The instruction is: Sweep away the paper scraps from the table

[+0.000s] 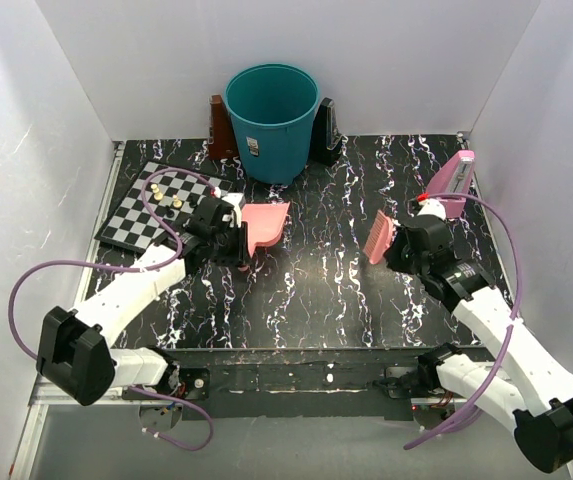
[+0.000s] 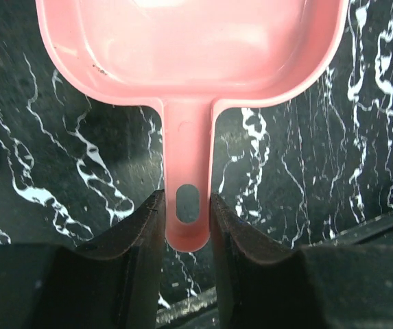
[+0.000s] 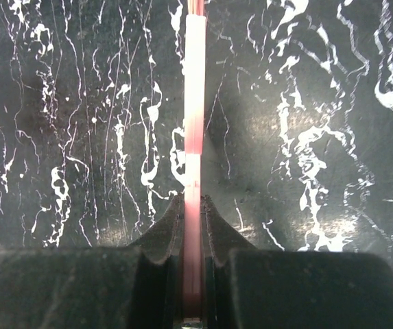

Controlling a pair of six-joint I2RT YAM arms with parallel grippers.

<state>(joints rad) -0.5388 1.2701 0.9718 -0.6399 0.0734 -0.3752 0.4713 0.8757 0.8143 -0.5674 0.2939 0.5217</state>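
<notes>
Pinching the handle of the pink dustpan (image 2: 189,55) with the left end effector (image 2: 187,205), over the marbled black bench (image 1: 326,270) beside the chessboard (image 1: 131,215). Clamping the pink brush (image 3: 195,103) with the right end effector (image 3: 193,205), right of centre.

No lettering can be read anywhere; the small pale sticker (image 1: 254,146) on the round teal plastic bin (image 1: 288,150) is too tiny.

We see a black table (image 1: 316,290) veined white and purplish, a pink dustpan (image 1: 264,224) and pink brush (image 1: 378,236) mid-frame, a teal bin (image 1: 271,135) at the top, and a black-and-white checked chessboard (image 1: 131,225) upper left.
</notes>
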